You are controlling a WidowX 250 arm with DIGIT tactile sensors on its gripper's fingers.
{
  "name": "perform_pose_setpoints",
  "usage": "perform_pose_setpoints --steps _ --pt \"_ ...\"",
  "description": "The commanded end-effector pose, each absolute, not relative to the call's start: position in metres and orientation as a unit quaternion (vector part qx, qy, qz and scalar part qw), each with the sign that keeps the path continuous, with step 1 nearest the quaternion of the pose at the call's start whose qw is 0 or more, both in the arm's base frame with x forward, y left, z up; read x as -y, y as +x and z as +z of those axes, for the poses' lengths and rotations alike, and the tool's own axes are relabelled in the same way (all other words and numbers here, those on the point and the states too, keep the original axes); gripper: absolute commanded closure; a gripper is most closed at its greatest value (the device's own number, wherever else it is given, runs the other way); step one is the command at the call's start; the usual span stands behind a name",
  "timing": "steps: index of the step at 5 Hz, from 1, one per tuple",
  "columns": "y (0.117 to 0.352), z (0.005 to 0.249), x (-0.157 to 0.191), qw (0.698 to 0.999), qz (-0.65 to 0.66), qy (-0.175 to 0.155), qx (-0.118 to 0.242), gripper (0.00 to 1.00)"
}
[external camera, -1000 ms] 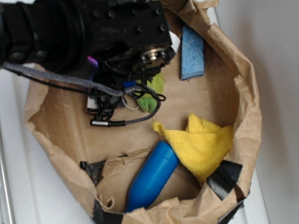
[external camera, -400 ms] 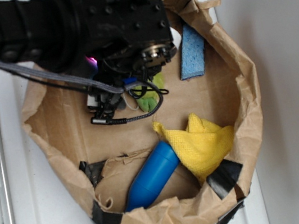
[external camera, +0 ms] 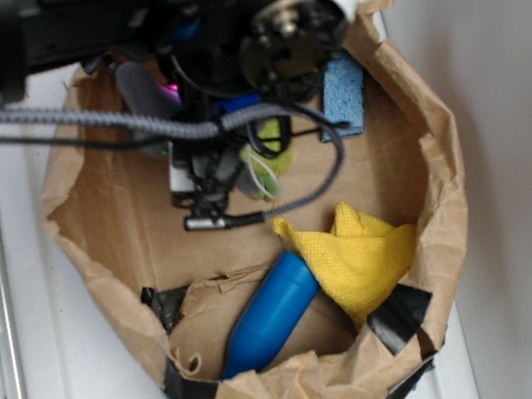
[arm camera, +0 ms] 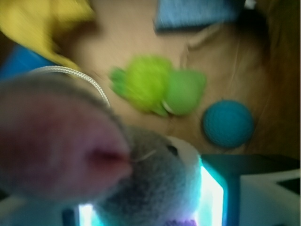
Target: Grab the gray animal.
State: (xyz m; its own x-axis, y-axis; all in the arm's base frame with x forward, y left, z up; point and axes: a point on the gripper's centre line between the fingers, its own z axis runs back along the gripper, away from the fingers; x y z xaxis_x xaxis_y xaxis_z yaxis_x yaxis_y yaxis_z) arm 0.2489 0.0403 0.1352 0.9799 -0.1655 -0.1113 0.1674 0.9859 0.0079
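White tabletop shows around a crumpled brown paper bag, and over its upper part the black arm has shifted up and to the right since a second ago, covering part of the blue sponge. That reads as a lift, because the gray animal fills the wrist view right at the gripper, well above the green plush and teal ball. The gripper appears pinched on the toy (its fingers are mostly hidden), so the grab looks nearly done.

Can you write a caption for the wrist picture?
Gray animal up close at the camera, with green plush and teal ball behind.
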Motion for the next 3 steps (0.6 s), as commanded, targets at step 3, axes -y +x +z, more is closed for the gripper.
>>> perform_pose_setpoints --steps 3 --pt "0.2594 0.1729 -0.0108 0.998 -0.034 0.024 0.049 1.0"
